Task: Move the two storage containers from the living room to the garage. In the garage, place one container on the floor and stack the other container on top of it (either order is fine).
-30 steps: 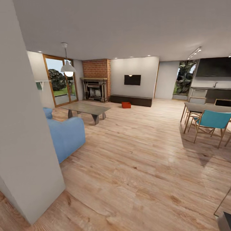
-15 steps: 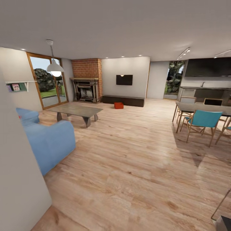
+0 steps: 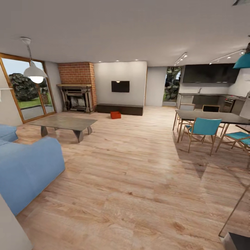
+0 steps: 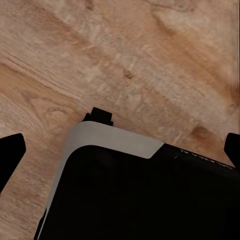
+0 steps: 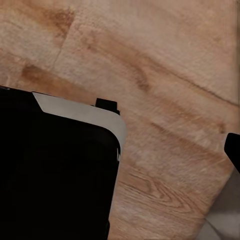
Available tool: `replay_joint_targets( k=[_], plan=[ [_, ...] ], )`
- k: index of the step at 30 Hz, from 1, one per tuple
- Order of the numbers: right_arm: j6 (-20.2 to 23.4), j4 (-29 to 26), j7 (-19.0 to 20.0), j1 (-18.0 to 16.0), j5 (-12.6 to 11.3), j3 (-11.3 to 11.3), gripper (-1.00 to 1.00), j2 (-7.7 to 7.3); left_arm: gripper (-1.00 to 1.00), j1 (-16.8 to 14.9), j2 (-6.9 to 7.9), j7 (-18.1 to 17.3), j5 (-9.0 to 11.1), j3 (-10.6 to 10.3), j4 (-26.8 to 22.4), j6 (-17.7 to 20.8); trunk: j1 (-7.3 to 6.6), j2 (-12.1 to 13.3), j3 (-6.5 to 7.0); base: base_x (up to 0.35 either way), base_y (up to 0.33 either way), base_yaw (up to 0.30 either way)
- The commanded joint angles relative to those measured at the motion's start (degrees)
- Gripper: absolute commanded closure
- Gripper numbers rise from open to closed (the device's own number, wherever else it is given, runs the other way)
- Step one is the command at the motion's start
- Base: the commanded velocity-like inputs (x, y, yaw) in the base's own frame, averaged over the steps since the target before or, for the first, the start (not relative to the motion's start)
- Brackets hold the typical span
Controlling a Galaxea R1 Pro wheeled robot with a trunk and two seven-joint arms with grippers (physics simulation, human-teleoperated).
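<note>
**Approach to the first container**

Head view: the living room opens ahead, with a blue sofa [image 3: 24,170] near the robot on its left and a coffee table [image 3: 64,123] beyond it. One orange-red storage container [image 3: 115,115] sits on the wood floor [image 3: 139,173] just in front of the dark TV bench [image 3: 119,109], well away from the robot. A second container is not visible.

Left wrist view: dark fingers [image 4: 11,152] spread wide over bare planks, holding nothing.

Right wrist view: one finger [image 5: 234,147] at the edge; I cannot tell its opening.

The approach is in hand; next the robot must drive across to the bin.
</note>
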Motion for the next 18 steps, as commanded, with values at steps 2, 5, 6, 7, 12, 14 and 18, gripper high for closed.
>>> replay_joint_targets(
  k=[2, 5, 6, 7, 12, 14, 18],
  plan=[
    [-0.22, 0.15, -0.22, -0.10, 0.51, 0.23, -1.00, 0.02, -1.00, -0.02, 0.00, 0.09, 0.13, 0.18, 0.00, -0.10, 0.04, -0.04, -0.07, 0.325, 0.000, -0.245],
    [-0.22, 0.15, -0.16, -0.08, 0.53, 0.25, -1.00, 0.03, -1.00, -0.02, 0.00, 0.09, 0.07, 0.18, 0.00, -0.10, 0.04, -0.04, -0.07, 0.325, 0.000, -0.245],
    [-0.22, 0.15, -0.14, -0.08, 0.52, 0.27, -1.00, 0.03, -1.00, -0.02, 0.00, 0.09, 0.05, 0.18, 0.00, -0.07, 0.04, -0.04, -0.07, 0.325, 0.000, -0.245],
    [-0.22, 0.15, -0.14, -0.08, 0.50, 0.24, -1.00, 0.01, -1.00, -0.02, 0.00, 0.09, 0.06, 0.18, 0.00, -0.06, 0.04, -0.04, -0.07, 0.325, 0.000, -0.245],
    [-0.22, 0.15, -0.18, -0.12, 0.65, 0.35, -1.00, 0.03, -1.00, -0.02, 0.01, 0.09, 0.06, 0.18, 0.00, 0.02, 0.04, -0.04, -0.07, 0.325, 0.000, -0.150],
    [-0.22, 0.15, -0.19, -0.11, 0.70, 0.37, -1.00, 0.03, -1.00, -0.02, 0.02, 0.09, 0.06, 0.18, 0.00, 0.05, 0.04, -0.04, -0.07, 0.325, 0.000, -0.041],
    [-0.22, 0.15, -0.43, -0.11, 0.89, 0.39, -1.00, 0.09, -1.00, -0.02, 0.04, 0.09, 0.06, 0.18, 0.00, 0.07, 0.04, -0.04, -0.07, 0.325, 0.000, -0.014]
  ],
)
